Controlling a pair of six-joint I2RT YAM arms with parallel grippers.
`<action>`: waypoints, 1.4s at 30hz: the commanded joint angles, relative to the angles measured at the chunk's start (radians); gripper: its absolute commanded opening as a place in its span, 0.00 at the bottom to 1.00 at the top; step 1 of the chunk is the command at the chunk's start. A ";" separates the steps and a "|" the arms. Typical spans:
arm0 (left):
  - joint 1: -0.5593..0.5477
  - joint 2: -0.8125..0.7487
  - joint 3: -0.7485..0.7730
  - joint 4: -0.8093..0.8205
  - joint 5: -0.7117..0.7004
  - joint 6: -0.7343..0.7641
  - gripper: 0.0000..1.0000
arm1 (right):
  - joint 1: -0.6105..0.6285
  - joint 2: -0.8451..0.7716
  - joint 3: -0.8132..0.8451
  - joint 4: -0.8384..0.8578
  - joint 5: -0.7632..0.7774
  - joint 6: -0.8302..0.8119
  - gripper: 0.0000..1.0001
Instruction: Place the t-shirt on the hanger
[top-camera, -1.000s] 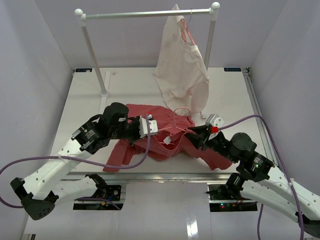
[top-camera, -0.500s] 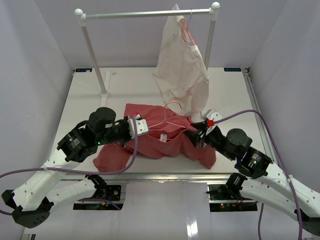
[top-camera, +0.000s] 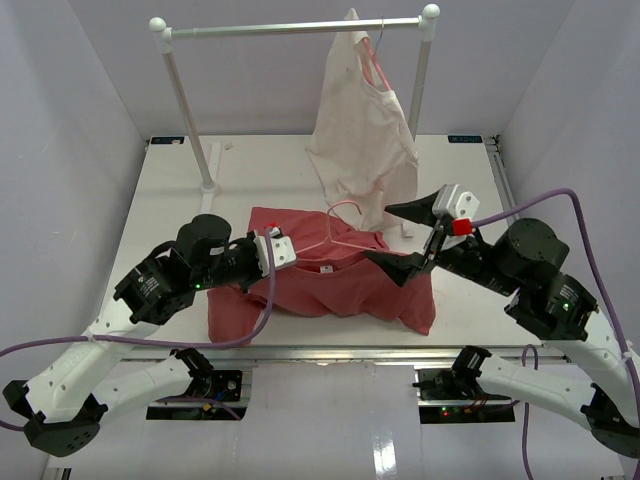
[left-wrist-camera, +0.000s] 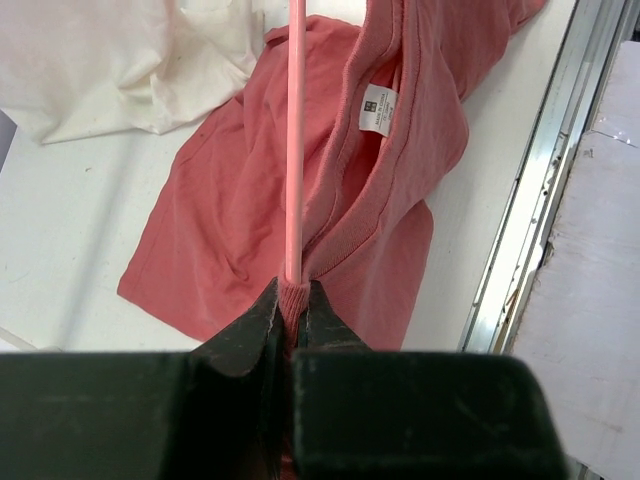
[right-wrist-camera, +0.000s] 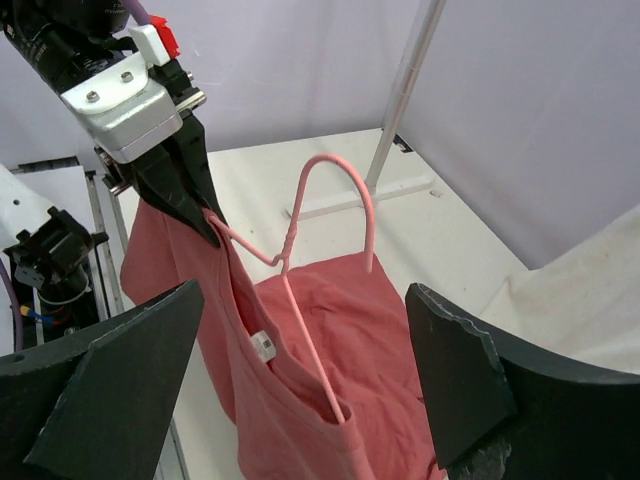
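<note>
So the left claw (left-wrist-camera: 292, 302) is pinched on the faded-red cloth t-shirt (left-wrist-camera: 230, 200) at its collar, probably the thin pink wire hanger (left-wrist-camera: 295, 150) too; the right claw (top-camera: 405, 238) gapes wide, empty.

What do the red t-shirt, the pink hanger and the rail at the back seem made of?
The t-shirt looks like soft knitted cloth, perhaps cotton, matte and faded: it wrinkles, and its collar is ribbed. The hanger looks like thin wire with a smooth pink coating; it holds crisp bends. The rail seems metal, with a dull silver shine.
</note>
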 joint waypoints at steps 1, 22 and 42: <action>0.002 -0.034 0.018 0.038 0.075 -0.005 0.00 | 0.000 0.140 0.102 -0.070 -0.089 -0.068 0.89; 0.002 -0.062 -0.047 0.133 0.194 -0.005 0.00 | 0.000 0.351 0.116 0.098 -0.260 -0.057 0.08; 0.002 -0.034 0.395 -0.003 -0.015 -0.156 0.96 | -0.005 0.482 0.451 -0.037 -0.283 -0.077 0.08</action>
